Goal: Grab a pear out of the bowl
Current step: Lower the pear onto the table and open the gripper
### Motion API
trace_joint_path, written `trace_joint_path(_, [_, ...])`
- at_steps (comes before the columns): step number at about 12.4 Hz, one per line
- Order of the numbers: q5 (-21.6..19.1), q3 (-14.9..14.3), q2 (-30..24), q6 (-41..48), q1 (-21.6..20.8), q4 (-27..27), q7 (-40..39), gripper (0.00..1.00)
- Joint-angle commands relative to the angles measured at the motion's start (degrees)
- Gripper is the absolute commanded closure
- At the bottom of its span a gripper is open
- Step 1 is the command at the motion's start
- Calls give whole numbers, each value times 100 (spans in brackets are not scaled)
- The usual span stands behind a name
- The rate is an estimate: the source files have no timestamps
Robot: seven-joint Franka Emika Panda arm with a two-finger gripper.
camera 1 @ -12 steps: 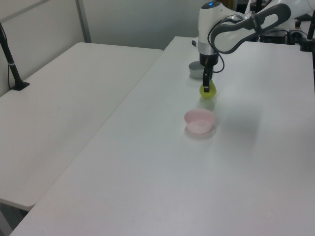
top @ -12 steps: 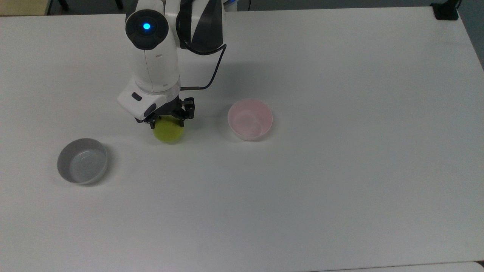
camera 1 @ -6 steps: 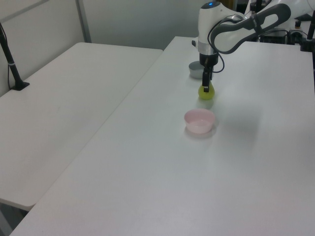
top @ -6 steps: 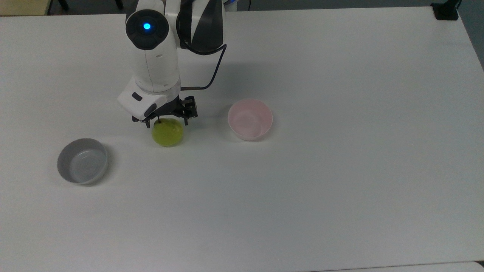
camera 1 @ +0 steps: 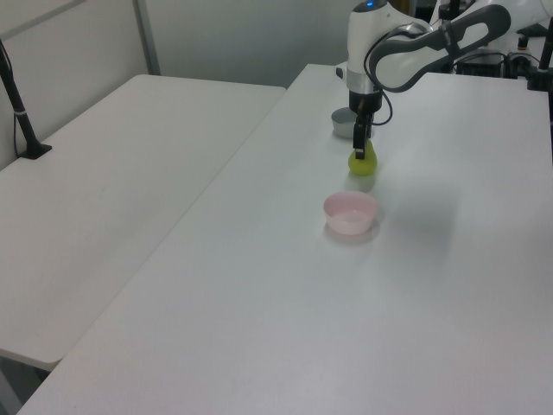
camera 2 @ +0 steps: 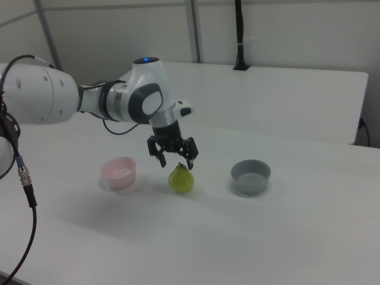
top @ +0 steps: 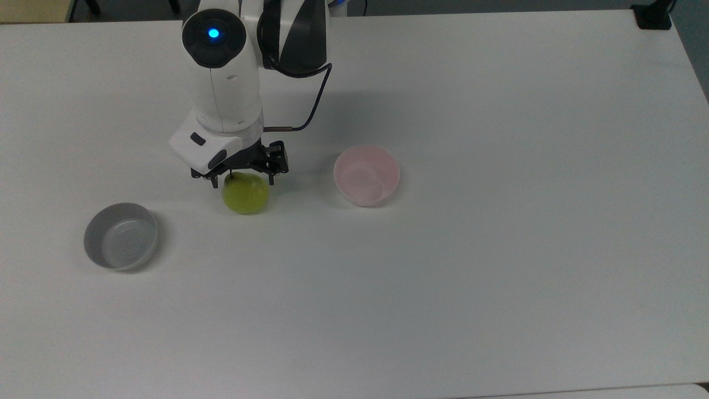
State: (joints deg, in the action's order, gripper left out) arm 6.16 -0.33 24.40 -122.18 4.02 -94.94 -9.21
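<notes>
A: Top view: since a second ago the black two-finger gripper (top: 242, 176) has let go; the small yellow-green pear (top: 246, 193) stands on the white table (top: 498, 249), between the pale pink bowl (top: 366, 175) and the grey bowl (top: 120, 236).

B: Left view: the arm points straight down over the pear (camera 1: 363, 162).

A: Right view: the fingers (camera 2: 190, 161) are spread, just above the stem.

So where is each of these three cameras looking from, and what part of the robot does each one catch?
Top view: overhead, looking down on the white table; the white arm enters from the picture's top edge.
Left view: raised, looking along the table toward the arm at the far end.
Right view: lower, side-on; arm enters from the right view's left.
All share the open gripper above the yellow-green pear, between the pale pink bowl and the grey bowl.
</notes>
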Motion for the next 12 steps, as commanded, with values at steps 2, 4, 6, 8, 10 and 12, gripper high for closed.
trace_joint_path(2, [-18, 59, -602, 754, -94, 167, 482, 0])
trace_joint_path(4, [-36, 68, -821, 1352, -251, 396, 491, 0])
trace_joint_path(6, [-88, 77, -1190, 1757, -375, 406, 499, 0])
trace_joint_path(8, [-80, 59, -1428, 2136, -595, 406, 578, 0])
trace_joint_path(10, [-80, 68, -1665, 2338, -700, 406, 727, 0])
trace_joint_path(12, [-88, 68, -1894, 2637, -736, 406, 964, 0])
